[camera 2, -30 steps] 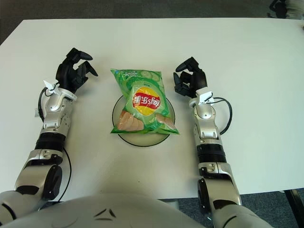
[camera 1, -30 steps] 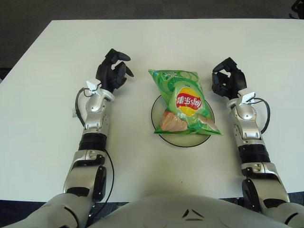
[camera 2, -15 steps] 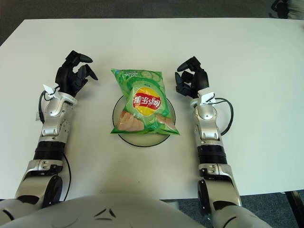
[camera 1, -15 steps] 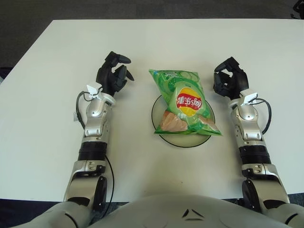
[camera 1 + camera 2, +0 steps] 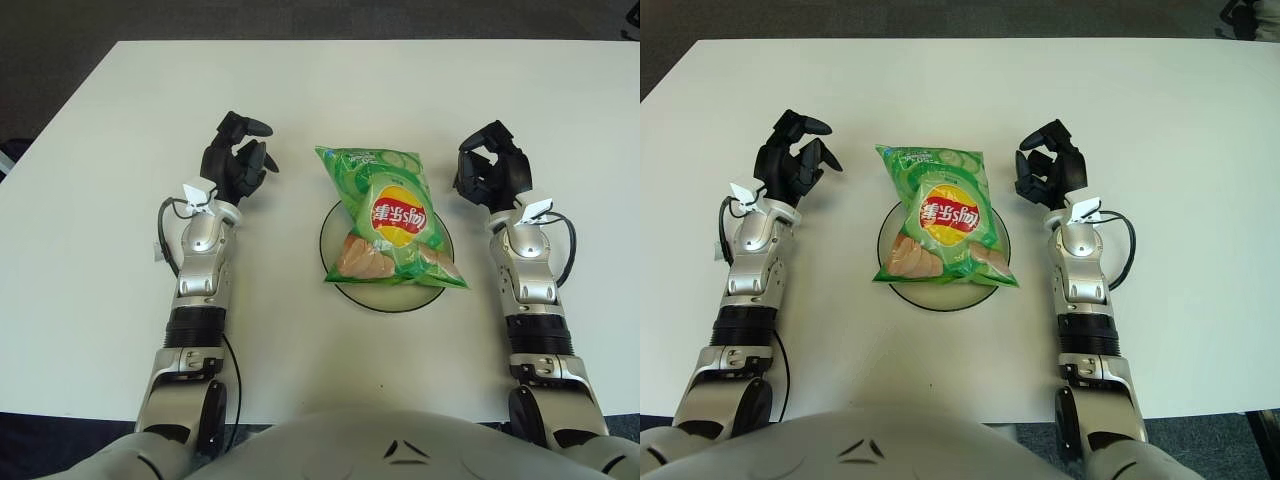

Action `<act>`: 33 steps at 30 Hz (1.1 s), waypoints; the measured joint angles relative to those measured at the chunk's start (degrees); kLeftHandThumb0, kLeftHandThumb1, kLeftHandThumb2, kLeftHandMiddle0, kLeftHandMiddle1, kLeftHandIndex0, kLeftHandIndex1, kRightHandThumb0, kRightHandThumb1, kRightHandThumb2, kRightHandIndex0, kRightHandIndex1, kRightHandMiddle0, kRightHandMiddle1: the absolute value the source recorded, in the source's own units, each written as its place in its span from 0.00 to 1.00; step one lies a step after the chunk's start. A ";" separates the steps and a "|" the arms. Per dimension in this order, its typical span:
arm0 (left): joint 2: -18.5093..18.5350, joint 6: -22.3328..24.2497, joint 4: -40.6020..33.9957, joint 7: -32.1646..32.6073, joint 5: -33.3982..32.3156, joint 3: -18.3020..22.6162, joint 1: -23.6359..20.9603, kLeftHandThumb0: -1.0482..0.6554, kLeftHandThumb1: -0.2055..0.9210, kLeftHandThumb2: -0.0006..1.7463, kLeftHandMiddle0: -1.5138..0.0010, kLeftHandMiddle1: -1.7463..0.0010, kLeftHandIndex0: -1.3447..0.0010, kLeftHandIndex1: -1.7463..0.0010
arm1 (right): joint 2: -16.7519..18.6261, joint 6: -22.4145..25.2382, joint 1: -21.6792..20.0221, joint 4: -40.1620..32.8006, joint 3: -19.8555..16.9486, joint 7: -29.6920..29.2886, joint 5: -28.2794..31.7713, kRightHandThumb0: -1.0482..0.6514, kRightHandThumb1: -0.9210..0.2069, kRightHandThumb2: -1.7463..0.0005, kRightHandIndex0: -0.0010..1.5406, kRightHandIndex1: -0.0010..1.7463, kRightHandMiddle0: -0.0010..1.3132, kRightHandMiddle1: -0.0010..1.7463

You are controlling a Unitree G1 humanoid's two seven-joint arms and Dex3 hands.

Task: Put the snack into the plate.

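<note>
A green chip bag (image 5: pixel 390 216) lies on a round pale plate (image 5: pixel 383 297) at the table's middle, covering most of it and overhanging its far rim. My left hand (image 5: pixel 236 160) is left of the bag, fingers relaxed and holding nothing. My right hand (image 5: pixel 492 168) is right of the bag, fingers loosely curled inward and holding nothing. Neither hand touches the bag or the plate.
The white table (image 5: pixel 330 90) spreads all around the plate. Its front edge runs close to my body, and dark floor shows beyond the far edge.
Both hands have drawn slightly outward, away from the bag. The bag and the plate have not moved.
</note>
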 measured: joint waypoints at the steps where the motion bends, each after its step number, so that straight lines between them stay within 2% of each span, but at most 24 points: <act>1: -0.02 -0.96 0.16 0.26 0.43 0.01 -0.03 0.41 1.00 0.20 0.46 0.00 0.72 0.10 | 0.02 0.11 0.08 -0.11 -0.01 -0.15 -0.05 0.39 0.20 0.53 0.56 1.00 0.26 1.00; 9: 0.00 -4.33 2.47 1.04 0.81 0.06 -1.01 0.41 1.00 0.21 0.44 0.00 0.73 0.09 | 0.16 0.24 0.13 -0.19 0.03 -1.28 -0.32 0.40 0.19 0.54 0.56 1.00 0.25 1.00; 33: 0.02 -4.01 3.66 1.03 0.39 0.23 -1.70 0.41 1.00 0.22 0.44 0.00 0.74 0.09 | 0.38 0.24 0.87 -1.97 -0.01 -1.71 -0.37 0.40 0.18 0.55 0.55 1.00 0.25 1.00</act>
